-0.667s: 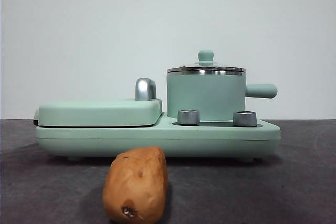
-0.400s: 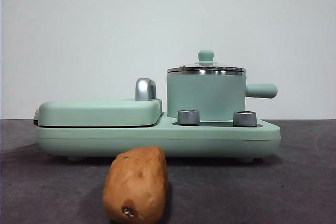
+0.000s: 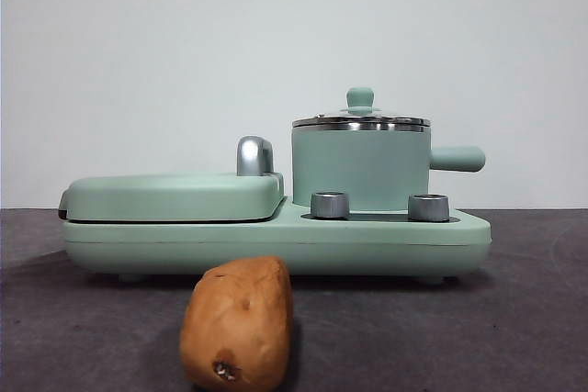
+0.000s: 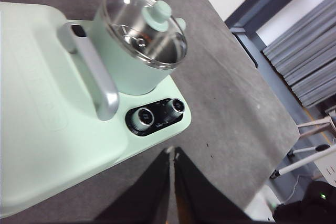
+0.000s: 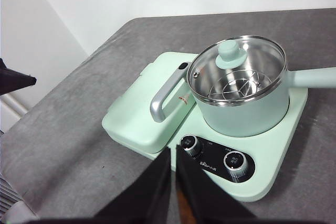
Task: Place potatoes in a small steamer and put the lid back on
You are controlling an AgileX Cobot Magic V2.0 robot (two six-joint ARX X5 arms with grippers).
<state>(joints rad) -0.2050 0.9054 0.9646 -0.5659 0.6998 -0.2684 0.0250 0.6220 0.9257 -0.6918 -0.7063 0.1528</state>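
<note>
Both grippers hang high above the table with nothing in them. Seen from its own wrist camera, the left gripper [image 4: 172,153] has its jaws pressed together over the dark tabletop near the corner of the cooker where the dials are. The right gripper [image 5: 173,153] likewise has its jaws nearly meeting, leaving only a thin slit, and sits over the front edge of the cooker; neither shows in the front view. I read this as a waiting pose, high enough to look over the whole layout before either arm commits.

Largest on the table [image 3: 514,337] is the mint-green cooker base [image 3: 276,240], with a flat griddle cover [image 3: 175,195] and its chrome handle [image 3: 254,155] on one half. On the other half stands the small steamer [image 3: 360,170], side handle pointing away from the griddle, seated on its own plate so it stays steady.

Its glass lid [image 3: 360,121] rests level on the steel rim, knob up, so the steamer is closed; through the glass a wire rack shows inside. The lid has to come off first.

The potato [image 3: 239,323] lies on the table in front of the cooker, apart from it, scarred end toward the front camera and free on all sides for a grasp.

Two small dials [image 3: 330,205] sit below the steamer.
</note>
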